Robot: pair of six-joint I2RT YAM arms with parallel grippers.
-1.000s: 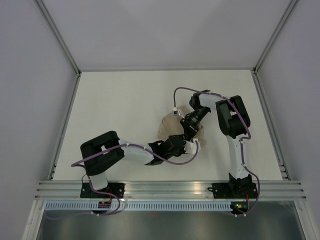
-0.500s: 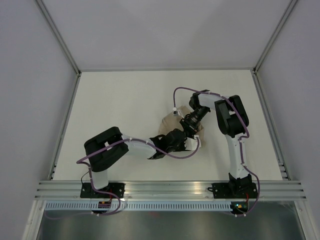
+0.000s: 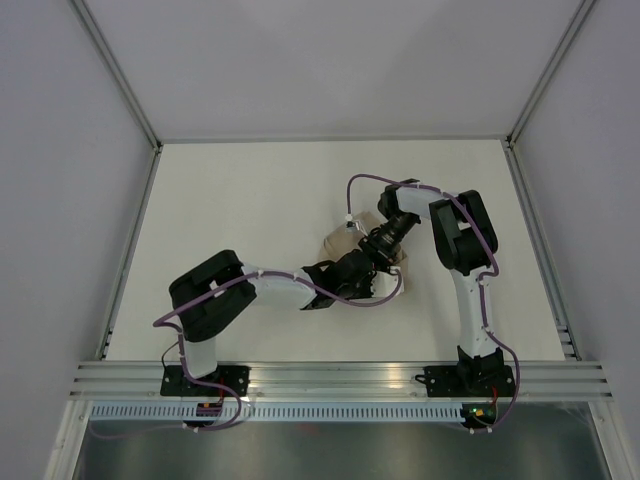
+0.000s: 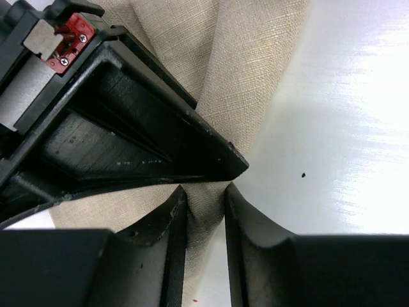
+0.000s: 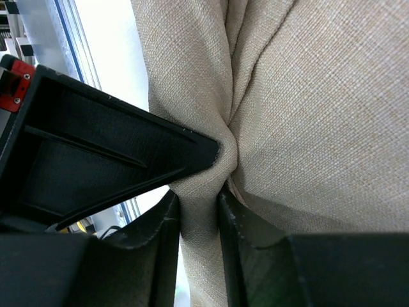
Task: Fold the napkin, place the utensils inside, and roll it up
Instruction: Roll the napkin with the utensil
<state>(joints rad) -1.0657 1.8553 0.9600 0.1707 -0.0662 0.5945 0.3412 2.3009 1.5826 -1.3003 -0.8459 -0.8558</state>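
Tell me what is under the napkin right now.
Only the white table shows beside the napkin. The left gripper and right gripper pinch its bunched folds; anything lying beneath the cloth is covered and cannot be seen.

Left pincer (image 4: 204, 192) nipping gathered napkin (image 4: 255, 77) fold; right arm's finger (image 4: 147, 134) touching cloth above; white table (image 4: 345, 128).

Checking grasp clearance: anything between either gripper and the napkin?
Nothing visible. The napkin is bunched directly inside the left gripper and the right gripper, cloth touching both sides of each.
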